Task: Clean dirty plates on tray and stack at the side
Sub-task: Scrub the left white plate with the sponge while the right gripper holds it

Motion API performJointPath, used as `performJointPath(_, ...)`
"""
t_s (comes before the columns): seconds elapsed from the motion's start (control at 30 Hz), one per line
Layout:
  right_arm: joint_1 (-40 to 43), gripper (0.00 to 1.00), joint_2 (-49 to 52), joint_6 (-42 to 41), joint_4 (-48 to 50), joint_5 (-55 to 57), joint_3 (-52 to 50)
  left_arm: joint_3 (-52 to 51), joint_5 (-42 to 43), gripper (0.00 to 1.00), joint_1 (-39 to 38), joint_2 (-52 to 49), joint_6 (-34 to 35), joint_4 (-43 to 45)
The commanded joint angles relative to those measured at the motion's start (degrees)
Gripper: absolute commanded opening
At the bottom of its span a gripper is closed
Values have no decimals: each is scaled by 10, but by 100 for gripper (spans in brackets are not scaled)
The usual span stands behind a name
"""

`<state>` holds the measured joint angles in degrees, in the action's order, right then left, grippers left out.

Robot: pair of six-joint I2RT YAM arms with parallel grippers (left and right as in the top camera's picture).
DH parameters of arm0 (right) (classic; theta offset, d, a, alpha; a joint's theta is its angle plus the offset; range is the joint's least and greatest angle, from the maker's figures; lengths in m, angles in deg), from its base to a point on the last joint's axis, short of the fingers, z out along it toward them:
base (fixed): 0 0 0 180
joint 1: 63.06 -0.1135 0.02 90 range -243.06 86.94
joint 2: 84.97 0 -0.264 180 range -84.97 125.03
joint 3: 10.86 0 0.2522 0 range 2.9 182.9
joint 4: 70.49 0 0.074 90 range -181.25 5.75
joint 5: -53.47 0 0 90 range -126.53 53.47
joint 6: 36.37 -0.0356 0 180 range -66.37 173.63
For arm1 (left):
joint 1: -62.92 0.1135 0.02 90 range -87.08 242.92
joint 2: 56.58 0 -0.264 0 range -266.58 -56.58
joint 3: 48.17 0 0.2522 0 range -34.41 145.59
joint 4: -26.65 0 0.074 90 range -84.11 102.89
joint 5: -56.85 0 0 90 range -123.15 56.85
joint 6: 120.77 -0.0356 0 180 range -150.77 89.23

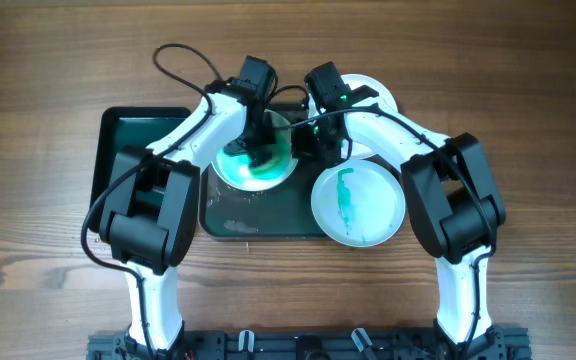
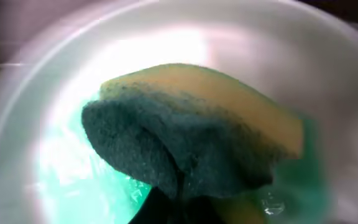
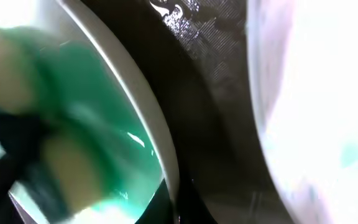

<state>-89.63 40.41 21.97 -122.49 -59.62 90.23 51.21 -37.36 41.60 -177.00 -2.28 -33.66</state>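
squarely between left jaws, sponge [image 2: 191,137] presses plate [image 2: 17,155].

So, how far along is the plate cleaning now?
Done, apparently: a plain white plate lies at the far right, partly hidden. In hand: the left claw rubs a yellow-and-green sponge in a white plate pooled with green liquid. Left: the white plate with a green streak, then stacking.

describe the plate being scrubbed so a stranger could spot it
Find the dark tray in the middle. The plate sits on it, under the left gripper. Unlike the thinly streaked plate beside it, it is smeared widely with green and has a sponge on it.
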Motion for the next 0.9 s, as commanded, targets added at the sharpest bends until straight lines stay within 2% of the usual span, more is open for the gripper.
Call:
performJointPath(0.0,2,4,27,6,-12,37,-26,-12,-164,4,20,-18,71,-57)
performJointPath(0.1,2,4,27,6,-12,37,-26,-12,-8,4,20,-18,-2,-92)
performJointPath(0.17,2,4,27,6,-10,37,-26,-12,171,4,20,-18,-116,-106)
performJointPath(0.23,2,4,27,6,-10,37,-26,-12,309,4,20,-18,-200,-107)
performJointPath(0.33,2,4,27,6,-12,37,-26,-12,378,4,21,-18,-217,-75)
performJointPath(0.47,2,4,27,6,-12,37,-26,-12,367,4,22,-18,-216,7)
performJointPath(0.6,2,4,27,6,-11,37,-26,-12,141,4,22,-18,-81,82)
performJointPath(0.63,2,4,27,6,-11,37,-26,-12,73,4,22,-18,-47,80)
performJointPath(0.7,2,4,27,6,-10,39,-26,-12,-85,4,29,-18,89,32)
performJointPath(0.77,2,4,27,6,-10,39,-26,-12,-134,4,40,-18,143,-11)
performJointPath(0.87,2,4,27,6,-10,39,-26,-12,-128,4,57,-18,156,-52)
